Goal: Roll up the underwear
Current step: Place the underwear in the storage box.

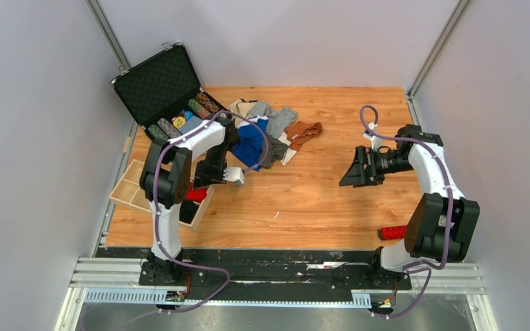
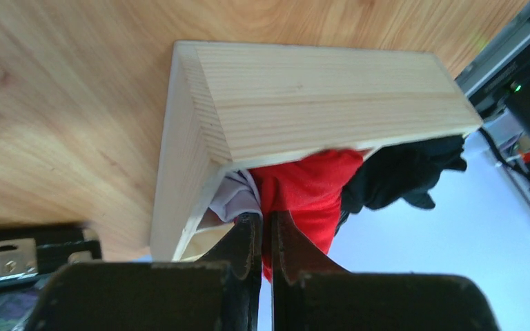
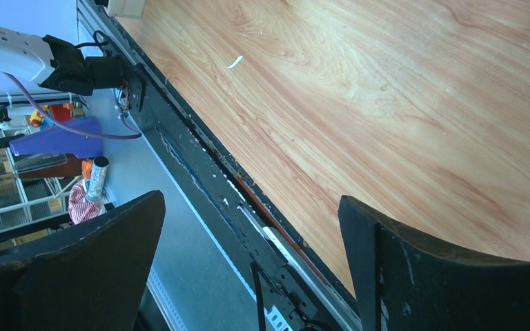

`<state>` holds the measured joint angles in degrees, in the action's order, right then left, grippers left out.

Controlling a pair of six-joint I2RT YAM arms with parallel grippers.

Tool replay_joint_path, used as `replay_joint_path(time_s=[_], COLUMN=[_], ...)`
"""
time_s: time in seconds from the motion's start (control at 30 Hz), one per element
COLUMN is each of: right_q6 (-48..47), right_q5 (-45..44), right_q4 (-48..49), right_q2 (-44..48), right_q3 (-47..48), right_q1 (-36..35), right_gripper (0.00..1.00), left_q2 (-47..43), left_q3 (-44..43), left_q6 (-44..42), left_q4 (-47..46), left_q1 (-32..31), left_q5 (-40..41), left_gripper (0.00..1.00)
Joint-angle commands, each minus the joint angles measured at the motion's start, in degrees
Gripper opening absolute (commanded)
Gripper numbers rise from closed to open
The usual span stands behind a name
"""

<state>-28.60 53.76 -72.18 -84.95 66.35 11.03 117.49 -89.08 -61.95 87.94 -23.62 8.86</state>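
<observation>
Underwear pile [image 1: 269, 131]: a loose heap at the far middle of the table [image 1: 317, 200], with blue, grey, brown and beige pieces overlapping. More pieces sit in the wooden box, noted below.

Surroundings, left to right. Black case [image 1: 157, 84] stands open at the far left corner, just behind the wooden box [image 1: 130, 187]. My left arm reaches over the box's right end and crosses the pile's left edge in the overhead view, hiding part of both. My left gripper [image 2: 267, 238] hangs at the box's corner, fingers drawn together with only a slit between them. Red cloth shows through the slit, but I cannot tell whether any is pinched. Small white scrap [image 1: 276, 216] lies on bare wood near the middle. My right gripper [image 1: 354, 174] hovers right of centre, well apart from the pile, fingers spread wide with nothing between. Red bristly stick [image 1: 390, 232] lies at the near right, partly behind my right arm.

Containers. Case: rows of patterned rolls [image 1: 197, 108] in the lower half, and black foam lines the lid. Box: red underwear [image 2: 310, 186] and black underwear [image 2: 400, 172] lie side by side against one wall. A white cloth [image 2: 234, 196] is tucked in the corner beside the red.
</observation>
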Motion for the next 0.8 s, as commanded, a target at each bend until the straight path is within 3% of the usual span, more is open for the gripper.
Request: replay_joint_path(time_s=[0.0,0.13,0.4,0.57,0.77], right_q6=[-1.24,-2.15,-7.03,-8.49,-7.47], right_q5=[0.49,0.10,-5.99,-11.38,-13.09], right_q4=[-0.25,-1.36,-6.44,-6.74,-6.54], right_q2=[1.76,0.83,-0.01,2.01,1.40], right_q3=[0.09,0.56,4.96,8.11,9.76], right_q1=[0.62,0.66,0.66,0.66,0.66], right_gripper=[1.00,1.00,1.00,1.00,1.00], left_q2=[-5.15,-10.61,-17.45,-19.92,-18.75], left_q3=[6.92,14.91,24.48,31.03,34.28], left_q6=[5.08,5.85,-9.51,-11.71,-8.10], left_q4=[-10.55,-22.27,-30.73,-36.30,-43.12], left_q1=[0.94,4.16,14.80,16.21,17.11], left_q5=[-12.62,-19.79,-39.89,-39.73,-35.85], left_gripper=[0.00,0.00,0.00,0.00,0.00])
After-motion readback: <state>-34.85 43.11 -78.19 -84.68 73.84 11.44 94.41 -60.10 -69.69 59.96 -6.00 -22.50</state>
